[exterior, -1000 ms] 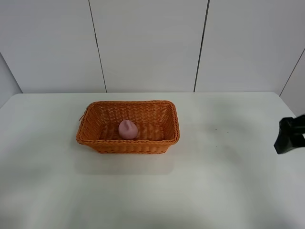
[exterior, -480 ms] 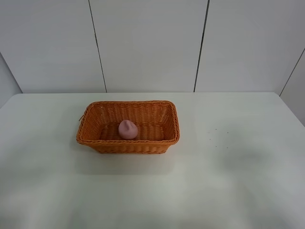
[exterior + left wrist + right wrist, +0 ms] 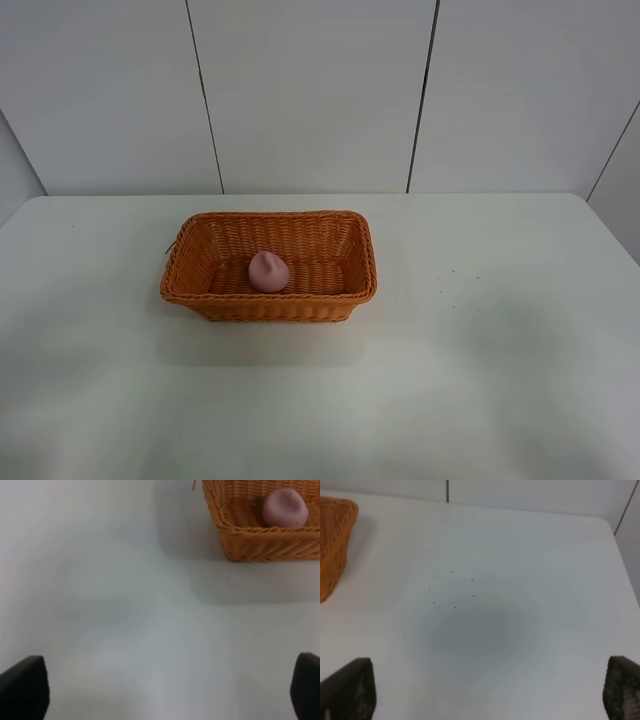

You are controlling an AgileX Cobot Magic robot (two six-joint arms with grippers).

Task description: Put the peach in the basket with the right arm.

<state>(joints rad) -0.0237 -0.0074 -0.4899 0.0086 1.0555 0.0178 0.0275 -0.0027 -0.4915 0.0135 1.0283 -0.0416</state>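
Small rounded matte pink peach (image 3: pixel 268 271) lay inside rectangular orange-brown woven wicker basket (image 3: pixel 330 222) on white desk (image 3: pixel 480 380), left claw (image 3: pixel 160 692) spread wide and empty, right claw (image 3: pixel 487 692) likewise spread, both over bare desk.

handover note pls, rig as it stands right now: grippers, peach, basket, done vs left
Left gripper: open, empty, over bare table short of the basket.
Right gripper: open, empty, over bare table to the right of the basket; neither arm shows in the high view.
Peach: on the basket floor, near the front wall, nothing touching it.
Done: peach is in the basket.
Left: nothing apparent.
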